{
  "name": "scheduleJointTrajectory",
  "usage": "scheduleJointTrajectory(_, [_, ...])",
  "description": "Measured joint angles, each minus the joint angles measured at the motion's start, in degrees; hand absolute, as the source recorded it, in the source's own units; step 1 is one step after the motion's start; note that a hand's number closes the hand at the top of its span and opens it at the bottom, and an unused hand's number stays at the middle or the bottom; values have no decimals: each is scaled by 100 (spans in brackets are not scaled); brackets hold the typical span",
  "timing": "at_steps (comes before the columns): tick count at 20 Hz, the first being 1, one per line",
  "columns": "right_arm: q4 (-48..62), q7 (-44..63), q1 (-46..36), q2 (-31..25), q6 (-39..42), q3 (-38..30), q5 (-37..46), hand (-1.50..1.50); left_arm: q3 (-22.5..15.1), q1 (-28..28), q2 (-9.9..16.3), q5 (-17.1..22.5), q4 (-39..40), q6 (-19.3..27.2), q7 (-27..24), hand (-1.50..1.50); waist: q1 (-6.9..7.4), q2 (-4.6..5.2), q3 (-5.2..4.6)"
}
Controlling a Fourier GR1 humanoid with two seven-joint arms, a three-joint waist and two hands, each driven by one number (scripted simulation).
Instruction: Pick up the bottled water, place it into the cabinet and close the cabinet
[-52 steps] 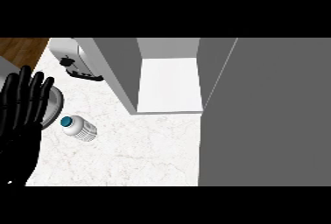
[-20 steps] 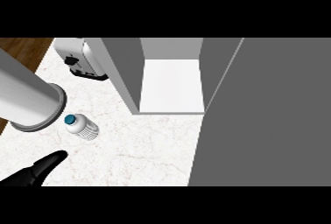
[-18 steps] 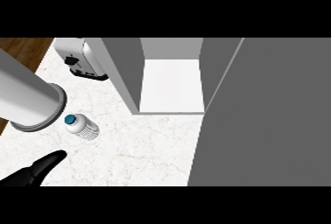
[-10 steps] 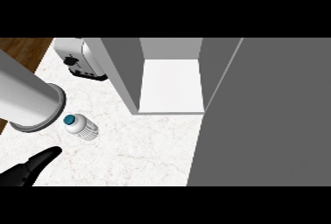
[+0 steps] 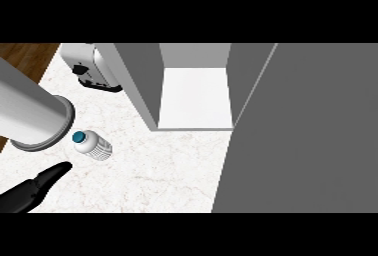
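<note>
Left hand (image 5: pixel 33 189) slid lower-left since earlier, fingers straight, holding nothing, bottle (image 5: pixel 91 144) upright on table (image 5: pixel 162 170), cabinet (image 5: pixel 193 95) open, toaster (image 5: pixel 88 67) behind.

Bottled water (image 5: pixel 91 145) is standing upright on the white marbled counter (image 5: pixel 162 170), seen from above: clear ribbed body, white shoulder, teal cap (cap is pointing toward the camera). It is sitting left of the cabinet (image 5: pixel 193 85), apart from it. The cabinet is standing open, grey walls framing a white floor, its grey door (image 5: pixel 310 130) swinging out at the right.
</note>
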Motion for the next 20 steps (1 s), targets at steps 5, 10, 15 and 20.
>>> scheduleJointTrajectory(5, [28, 72, -155, -81, -151, 54, 42, -150, 112, 26, -125, 308, 615, -54, -654, -150, -4, 6, -2])
scheduleJointTrajectory(10, [6, 156, -245, -181, -323, 196, 99, -150, 327, -19, -176, 569, 1153, -98, -1114, -150, -12, 4, -3])
scheduleJointTrajectory(15, [19, 46, -150, -337, -487, 378, 140, -150, 508, 65, -307, 853, 1819, -165, -1808, -150, -19, 2, -3])
scheduleJointTrajectory(20, [33, 4, -208, -440, -629, 471, 170, -150, 824, -30, -277, 1250, 2632, -386, -2462, -150, -22, 4, -3])
